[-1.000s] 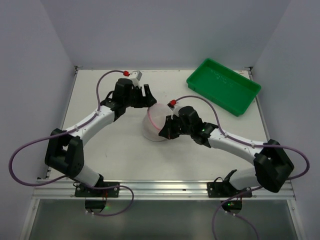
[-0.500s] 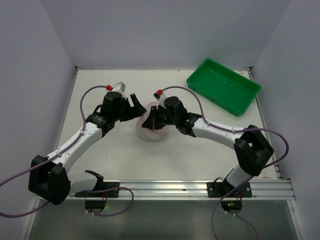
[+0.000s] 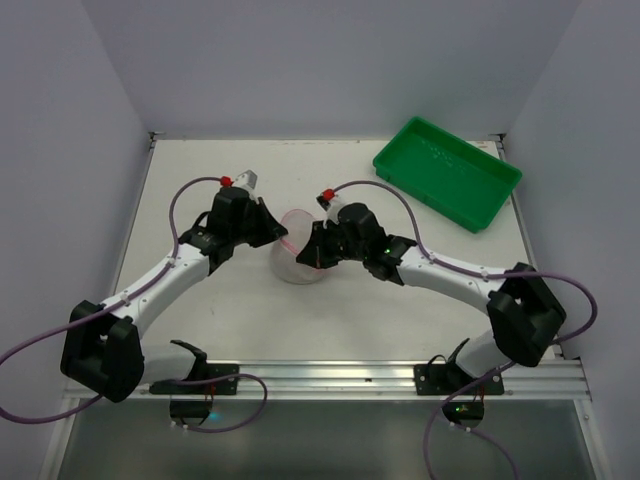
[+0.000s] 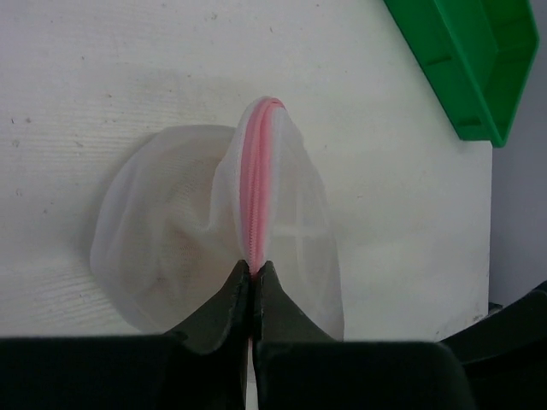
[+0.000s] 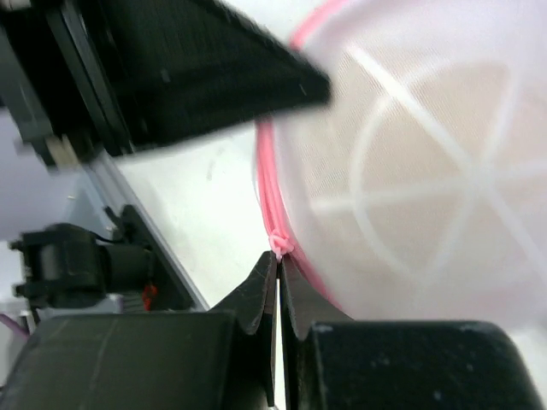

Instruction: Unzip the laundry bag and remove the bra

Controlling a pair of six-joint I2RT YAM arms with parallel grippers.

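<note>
Centre frame: left gripper (image 4: 254, 275) pinched shut on pink zip trim (image 4: 256, 171) of laundry bag (image 4: 162, 231). Right gripper (image 5: 279, 260) clamped on trim opposite, likely tensioning it for unzipping.

White mesh laundry bag (image 4: 162, 231), pink zip trim (image 4: 255, 184) — green tray (image 3: 447, 172).

Top external view: bright, even, diffuse light from overhead; faint soft shadows cast beneath the arms on the table (image 3: 250, 320); walls tinted pale lilac; focus sharp throughout. Left wrist view: table surface nearly washed out; a soft grey shadow thrown left of the laundry bag (image 4: 162, 231); lower edge rendered near black, detail lost. Right wrist view: mesh and pink trim softened by close range; upper left smeared by heavy blur.
</note>
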